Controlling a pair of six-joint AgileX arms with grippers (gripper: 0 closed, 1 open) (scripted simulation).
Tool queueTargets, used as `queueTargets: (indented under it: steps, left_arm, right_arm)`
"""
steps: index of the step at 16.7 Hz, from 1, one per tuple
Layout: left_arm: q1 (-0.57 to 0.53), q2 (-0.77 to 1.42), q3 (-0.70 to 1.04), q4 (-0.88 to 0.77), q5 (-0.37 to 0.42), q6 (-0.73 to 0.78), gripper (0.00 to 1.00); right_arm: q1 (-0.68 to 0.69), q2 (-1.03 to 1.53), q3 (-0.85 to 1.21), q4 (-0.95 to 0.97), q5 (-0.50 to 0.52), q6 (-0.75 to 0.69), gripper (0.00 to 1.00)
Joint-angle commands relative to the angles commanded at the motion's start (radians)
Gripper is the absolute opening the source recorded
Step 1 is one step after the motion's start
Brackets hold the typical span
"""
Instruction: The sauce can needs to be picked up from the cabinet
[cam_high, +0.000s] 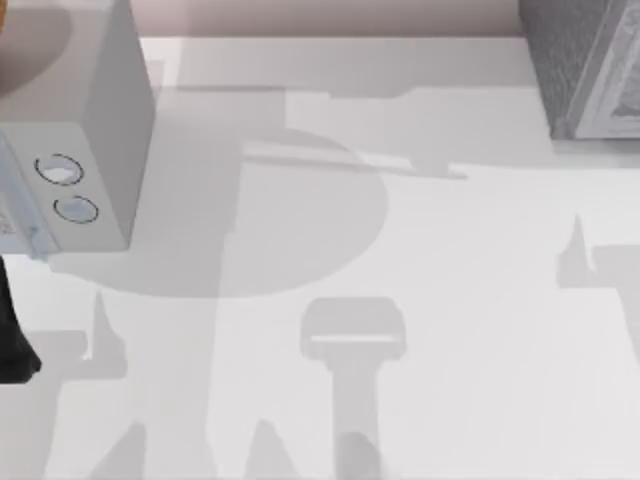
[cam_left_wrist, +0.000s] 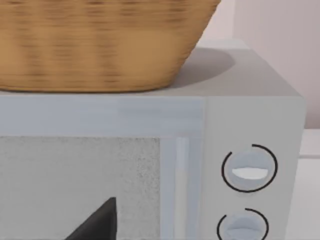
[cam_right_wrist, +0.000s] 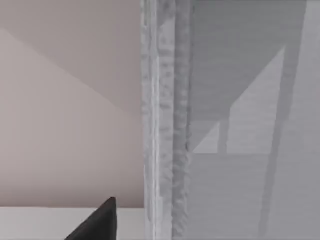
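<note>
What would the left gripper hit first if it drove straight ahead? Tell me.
Probably the speckled door panel of the smooth pale grey box with two round dials, which faces the left wrist camera squarely under a woven tan basket. Depth is unclear.

My white table (cam_high: 420, 250) carries soft grey shadows; a pale pinkish wall (cam_high: 330, 15) runs behind it, and a pale grey two-dial box (cam_high: 100, 120) stands at its left

A rendered kitchen-like tabletop is suggested by a microwave-style box with two dials (cam_left_wrist: 248, 169) topped by a wicker basket (cam_left_wrist: 100, 45).
</note>
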Motion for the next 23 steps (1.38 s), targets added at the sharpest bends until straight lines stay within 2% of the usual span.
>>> queueTargets:
  steps: [6,11,15,23]
  left_arm:
    - [0.000,0.000,0.000,0.000,0.000,0.000,1.00]
    - [0.000,0.000,0.000,0.000,0.000,0.000,1.00]
    - [0.000,0.000,0.000,0.000,0.000,0.000,1.00]
    - [0.000,0.000,0.000,0.000,0.000,0.000,1.00]
  right_arm:
    - [0.056,0.435,0.584,-0.150,0.063,0.003,1.00]
    - [0.091,0.707,0.943,-0.238,0.106,0.006,1.00]
    - [0.105,0.810,1.076,-0.266,0.122,0.007,1.00]
    - [0.134,0.855,1.124,-0.256,0.152,0.008,1.00]
